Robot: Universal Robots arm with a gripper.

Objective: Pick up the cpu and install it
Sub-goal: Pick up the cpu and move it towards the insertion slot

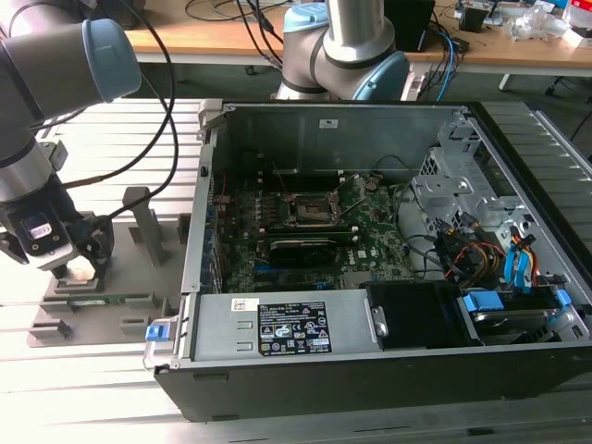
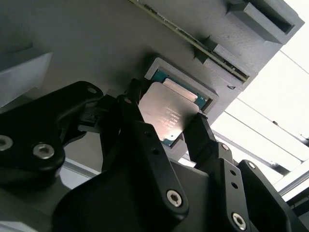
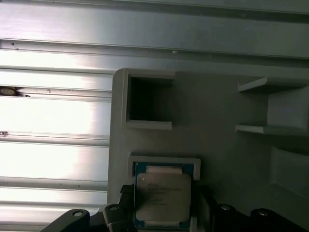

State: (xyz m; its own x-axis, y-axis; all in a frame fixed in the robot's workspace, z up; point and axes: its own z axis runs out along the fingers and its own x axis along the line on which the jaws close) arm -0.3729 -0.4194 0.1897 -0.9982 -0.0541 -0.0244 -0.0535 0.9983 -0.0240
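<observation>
The cpu [image 2: 168,113], a flat square chip with a shiny metal top, lies in a square pocket of the grey holder [image 2: 96,43]. In both wrist views my gripper [image 2: 164,123] has a black finger close to each of two opposite sides of the cpu [image 3: 162,197]. A strip of green shows in the pocket beside the chip. In the exterior view the gripper [image 1: 79,264] hangs low over the grey holder [image 1: 102,305] at that view's left, outside the computer case. The black motherboard socket [image 1: 313,208] with its metal frame lies open inside the case.
The open computer case [image 1: 370,277] takes up the middle and the exterior view's right, with a power supply [image 1: 277,328], drive cage [image 1: 462,176] and cables. Upright posts [image 1: 139,213] stand on the holder near the gripper. A second arm's base [image 1: 347,46] stands behind the case.
</observation>
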